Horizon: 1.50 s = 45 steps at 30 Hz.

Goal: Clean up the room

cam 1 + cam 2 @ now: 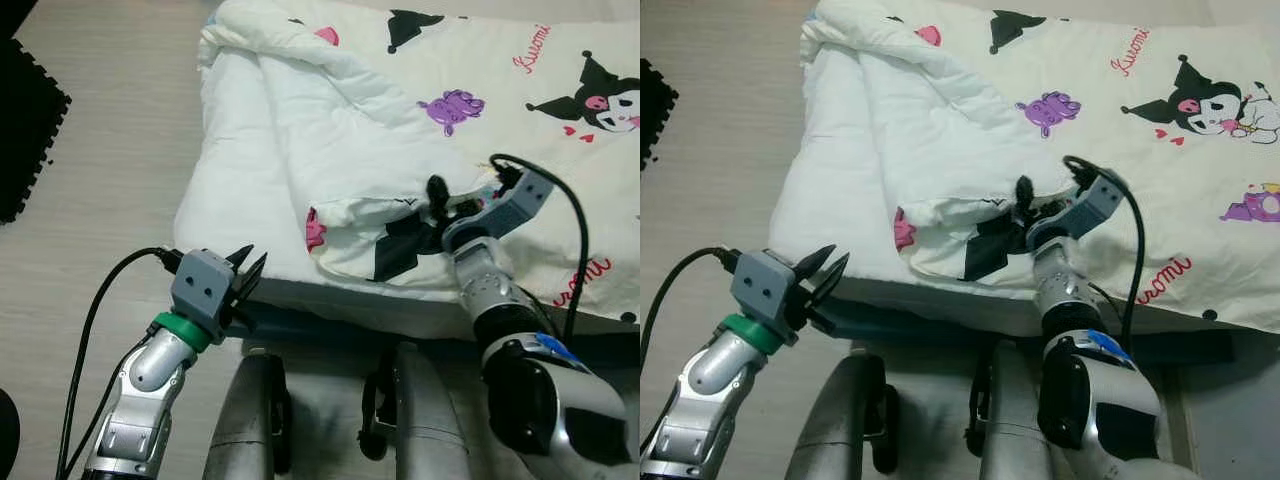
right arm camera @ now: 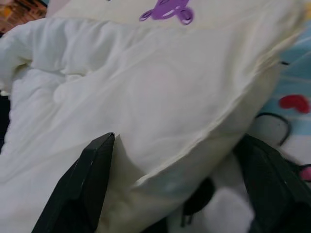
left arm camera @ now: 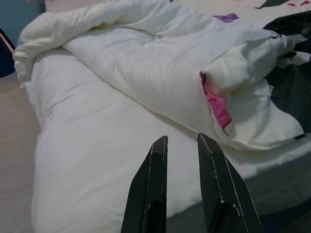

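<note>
Cream comforter point(image 1: 330, 130): one is counted, lying bunched and folded over on the mattress point(image 1: 1160, 335), its left side turned back so that a plain white underside is exposed.
Printed figures: two purple creatures and two black-hooded cartoon characters are counted on the cover in the right eye view; a third black shape is cut off at the top edge.
Writing: red cursive script is seen twice on the cover, one piece reading what seems to be "Kuromi", the other partly hidden by the cable.
Grippers: two are counted.
Right gripper point(image 1: 1023, 205): its fingers are set wide on either side of the folded edge of the comforter, with the cloth lying between them in the right wrist view; whether the cloth is actually pinched cannot be told.
Left gripper point(image 1: 248, 268): it is held just beside the near left corner of the mattress, its two fingers point(image 3: 150, 184) slightly parted with nothing between them.
Floor point(image 1: 110, 150): pale wood-look boards are seen, with one black foam mat point(image 1: 25, 120) at the left edge.
</note>
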Tool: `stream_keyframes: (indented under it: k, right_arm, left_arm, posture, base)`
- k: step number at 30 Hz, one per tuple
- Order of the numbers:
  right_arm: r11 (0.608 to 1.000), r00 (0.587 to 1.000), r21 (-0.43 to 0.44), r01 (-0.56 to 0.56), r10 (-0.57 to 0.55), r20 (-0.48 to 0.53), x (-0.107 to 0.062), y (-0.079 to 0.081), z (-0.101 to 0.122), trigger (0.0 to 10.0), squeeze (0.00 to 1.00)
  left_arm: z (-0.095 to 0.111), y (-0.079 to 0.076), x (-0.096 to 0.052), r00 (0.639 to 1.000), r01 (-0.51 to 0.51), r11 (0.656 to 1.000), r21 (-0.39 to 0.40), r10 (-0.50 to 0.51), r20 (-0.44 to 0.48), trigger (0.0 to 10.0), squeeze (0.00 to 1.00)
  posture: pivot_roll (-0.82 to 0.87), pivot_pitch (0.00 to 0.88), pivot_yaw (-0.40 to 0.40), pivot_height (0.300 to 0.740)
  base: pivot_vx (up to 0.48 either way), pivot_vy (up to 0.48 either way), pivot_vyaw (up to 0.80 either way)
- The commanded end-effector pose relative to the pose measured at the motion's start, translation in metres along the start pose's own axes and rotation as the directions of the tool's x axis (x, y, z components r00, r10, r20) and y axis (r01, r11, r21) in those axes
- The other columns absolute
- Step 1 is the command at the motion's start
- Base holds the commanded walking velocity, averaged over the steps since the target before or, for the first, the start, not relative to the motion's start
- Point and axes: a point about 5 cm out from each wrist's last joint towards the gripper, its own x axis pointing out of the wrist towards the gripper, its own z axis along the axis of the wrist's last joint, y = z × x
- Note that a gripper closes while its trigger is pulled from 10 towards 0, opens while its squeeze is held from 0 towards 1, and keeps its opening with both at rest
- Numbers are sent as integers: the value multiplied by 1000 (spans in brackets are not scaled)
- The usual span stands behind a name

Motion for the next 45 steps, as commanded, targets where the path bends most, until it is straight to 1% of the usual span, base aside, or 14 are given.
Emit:
stream_keyframes:
  k: [1,2,6,7,18,26,30,33,37,38,39,40,42,45]
  right_arm:
    - [999,1000,44,0,1,-15,-1,0,-5,9451,0]
    - [999,1000,48,-14,15,-12,0,2,-4,4196,0]
    - [998,999,48,-31,32,-11,2,5,-3,4196,0]
    - [998,999,48,-45,45,-4,2,8,-2,0,0]
    - [991,991,27,-131,131,-3,6,28,-3,0,0]
    - [967,967,-15,-253,252,-18,5,50,-10,0,0]
    - [905,907,-90,-416,407,-104,-3,75,-33,0,0]
    - [835,845,-145,-531,508,-168,-11,93,-49,0,0]
    - [785,799,-164,-598,566,-202,-16,105,-58,0,0]
    - [785,799,-164,-598,566,-202,-16,105,-58,0,0]
    - [760,776,-169,-627,593,-215,-18,111,-62,0,0]
    - [760,776,-169,-627,593,-215,-18,111,-62,0,0]
    - [684,706,-179,-707,665,-244,-26,132,-71,0,0]
    - [659,683,-181,-730,686,-252,-29,139,-74,0,0]
  left_arm:
    - [-5,0,-7,999,-5,1000,-13,5,-32,10000,0]
    - [-5,2,-7,999,-11,1000,-12,11,-33,10000,0]
    - [-5,3,-7,999,-18,1000,-11,18,-34,10000,0]
    - [-5,4,-7,999,-27,1000,-8,26,-33,10000,0]
    - [-3,13,-12,996,-85,996,4,85,-32,10000,0]
    - [0,25,-18,989,-143,989,30,143,-19,10000,0]
    - [1,37,-22,981,-194,980,46,195,-21,10000,0]
    - [3,44,-24,971,-238,970,57,239,-11,10000,0]
    - [5,51,-25,958,-287,956,63,288,-1,10000,0]
    - [5,51,-25,958,-287,956,63,288,-1,10000,0]
    - [7,56,-26,948,-317,946,65,317,7,10000,0]
    - [7,56,-26,948,-317,946,65,317,7,10000,0]
    - [12,70,-27,930,-367,927,77,366,24,10000,0]
    - [13,74,-28,927,-376,923,83,375,29,10000,0]
  posture:
    - [105,328,60,630]
    - [105,326,56,630]
    - [105,326,56,630]
    - [105,329,47,630]
    - [99,340,22,630]
    - [85,342,8,630]
    - [83,343,1,630]
    - [83,344,-3,630]
    - [82,343,-6,630]
    - [82,343,-6,630]
    - [82,343,-6,630]
    - [82,343,-6,630]
    - [81,343,-7,630]
    - [82,343,-7,630]
  base:
    - [0,0,0]
    - [0,0,0]
    - [0,0,0]
    - [0,0,0]
    - [0,0,0]
    - [0,0,0]
    - [0,0,0]
    - [0,0,0]
    - [0,0,0]
    - [0,0,0]
    - [0,0,0]
    - [0,0,0]
    - [0,0,0]
    - [0,0,0]
